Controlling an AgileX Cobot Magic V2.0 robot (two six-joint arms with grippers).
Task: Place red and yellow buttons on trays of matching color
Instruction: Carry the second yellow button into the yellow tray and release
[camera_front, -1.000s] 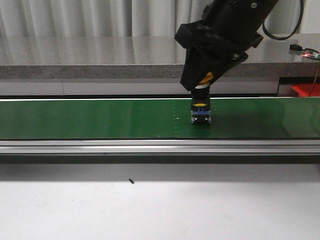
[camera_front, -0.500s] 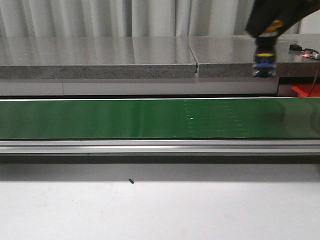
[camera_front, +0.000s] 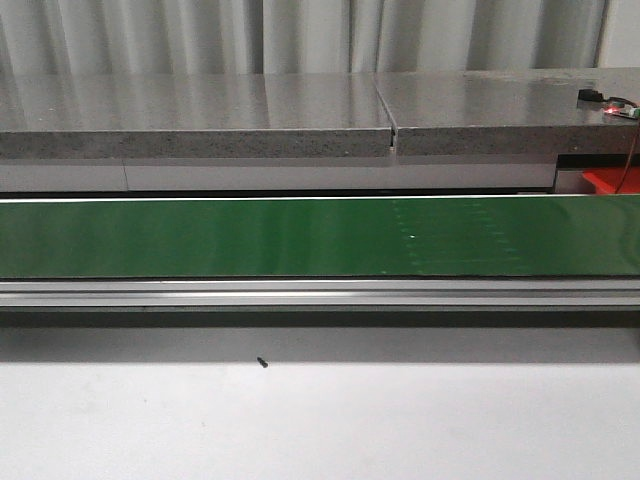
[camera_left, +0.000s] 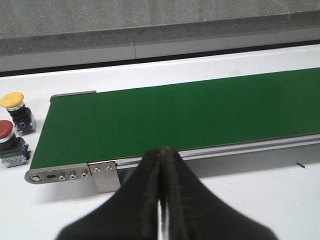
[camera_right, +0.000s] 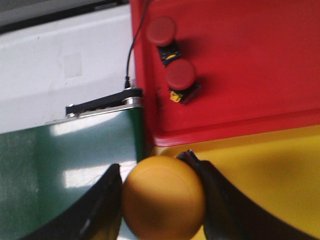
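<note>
- while neither arm shows in the front view, the green conveyor belt (camera_front: 250, 238) runs across the whole width there, with a grey stone ledge (camera_front: 200, 115) behind it and the white table (camera_front: 320, 420) in front.
- on the right wrist view a red tray (camera_right: 250, 75) sits beside the belt's end, and a yellow tray (camera_right: 270, 175) lies against its near edge; a black cable (camera_right: 132, 50) runs along the red tray's side.
- two red buttons stand upright in the red tray, one (camera_right: 161, 31) close beside the other (camera_right: 180, 75), their dark bases pointing down.
- the right gripper (camera_right: 162, 197) pinches a yellow button (camera_right: 163, 196) between its two black fingers (camera_right: 102, 205); the round cap fills the gap, and it hangs over the corner where belt, red tray and yellow tray meet.
- on the left wrist view the left gripper (camera_left: 161, 200) has its fingers pressed together with nothing between them, hovering over the table just off the belt's metal edge rail (camera_left: 75, 175).
- beyond that belt end, two more buttons stand upright on the white table: another yellow button (camera_left: 16, 111) and, just beside it, another red button (camera_left: 9, 142).
- a small dark speck (camera_front: 262, 363) lies on the table in the front view.
</note>
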